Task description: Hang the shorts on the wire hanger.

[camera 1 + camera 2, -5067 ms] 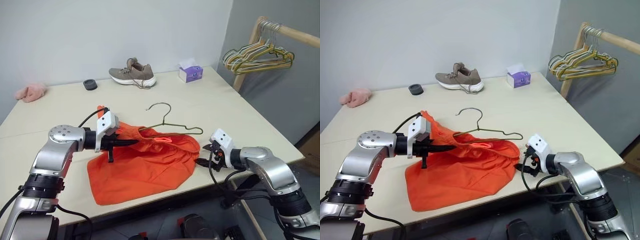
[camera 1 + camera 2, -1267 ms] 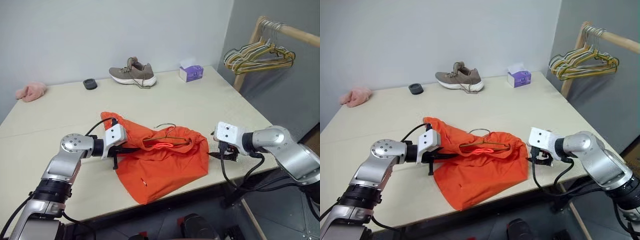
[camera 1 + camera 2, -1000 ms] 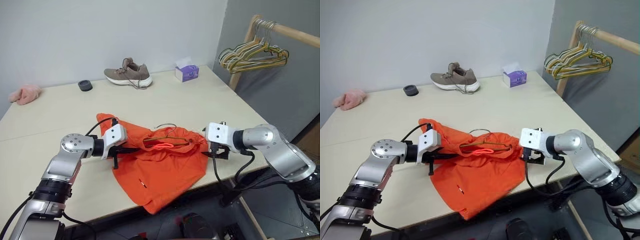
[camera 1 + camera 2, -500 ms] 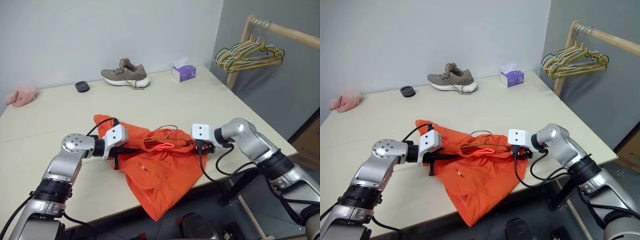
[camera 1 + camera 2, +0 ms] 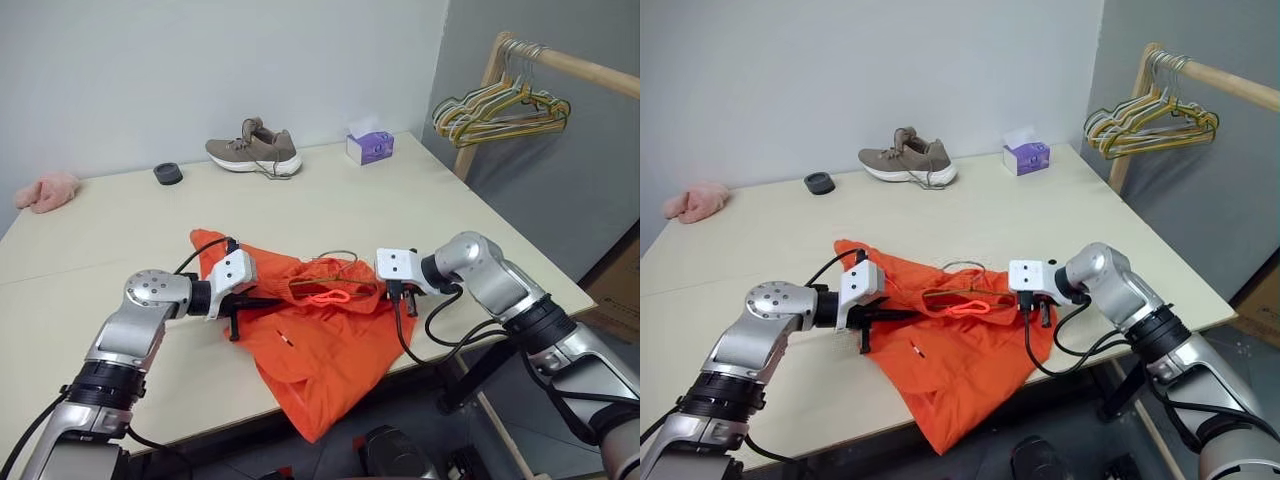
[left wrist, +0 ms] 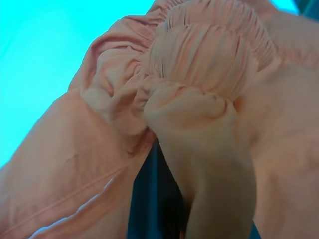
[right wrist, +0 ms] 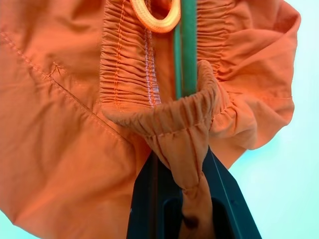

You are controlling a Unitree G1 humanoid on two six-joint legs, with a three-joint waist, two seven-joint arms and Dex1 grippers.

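The orange shorts [image 5: 318, 335] lie bunched near the table's front edge, and one leg hangs over that edge. The wire hanger [image 5: 338, 255] is partly inside them: its hook pokes out behind the waistband and its bar runs through the gathered opening. In the right wrist view the hanger's wire [image 7: 188, 50] passes under the elastic. My left gripper [image 5: 256, 300] is shut on the left end of the waistband, and bunched fabric [image 6: 199, 114] covers its fingers. My right gripper [image 5: 397, 296] is shut on a fold of the waistband's right end, pinched between its black fingers [image 7: 224, 199].
At the back of the table [image 5: 120, 230] sit a tan shoe [image 5: 252, 148], a purple tissue box [image 5: 369, 147], a small black ring [image 5: 168, 173] and a pink cloth [image 5: 45, 190]. A wooden rack with a bunch of hangers [image 5: 500, 105] stands off the table's right side.
My right gripper has moved in to the right end of the waistband and shut on it. More of the shorts now hangs over the front edge. The left arm has moved down a little.
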